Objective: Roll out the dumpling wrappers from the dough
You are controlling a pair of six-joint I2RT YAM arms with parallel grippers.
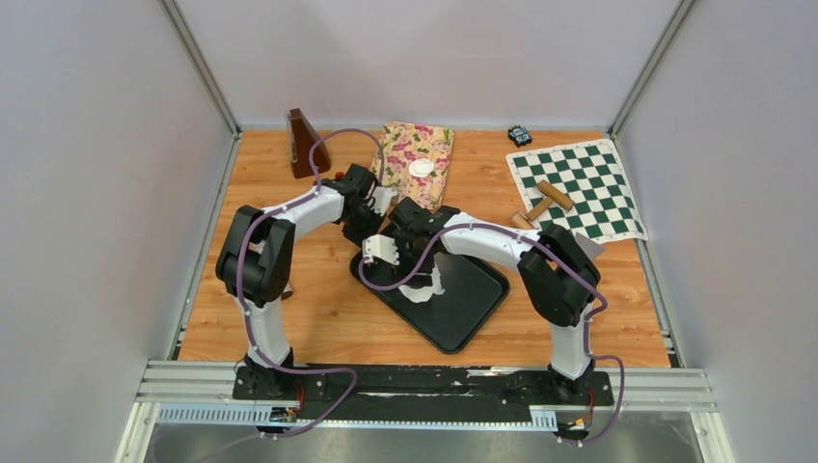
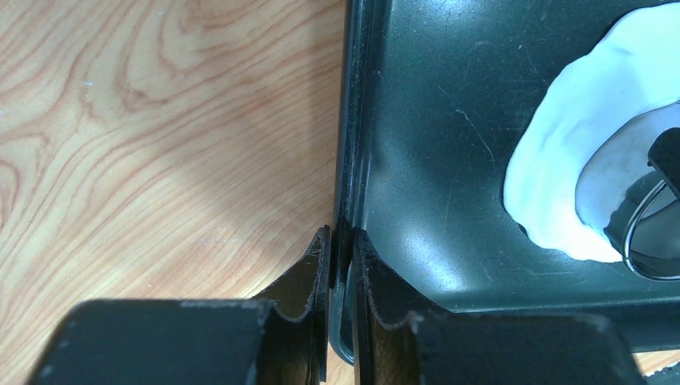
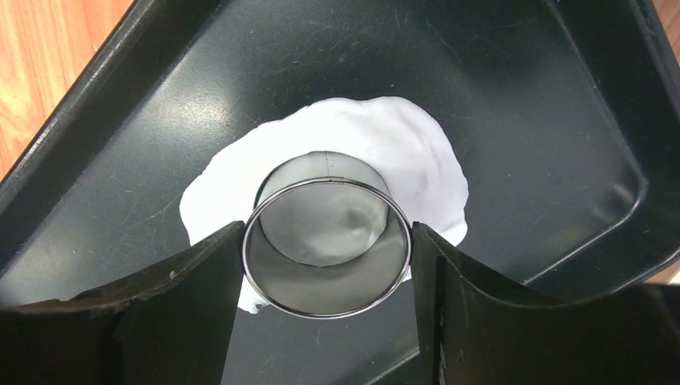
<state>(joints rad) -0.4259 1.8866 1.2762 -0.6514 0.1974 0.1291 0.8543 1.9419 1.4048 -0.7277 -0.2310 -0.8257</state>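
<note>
Holding ring cutter (image 3: pixel 326 241) in right gripper (image 3: pixel 326 234), pinching tray (image 2: pixel 417 144) rim with left gripper (image 2: pixel 343 245). Could cut a wonky circle if pressed so near the dough's (image 3: pixel 417 152) 6 o'clock edge.

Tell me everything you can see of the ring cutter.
The ring cutter is a shiny, thin-walled metal hoop, open at both ends. It stands upright on the white dough in the black tray, near the sheet's middle. The right gripper holds it, one finger against each side. Dough shows through its opening; whether it has cut through cannot be told.
</note>
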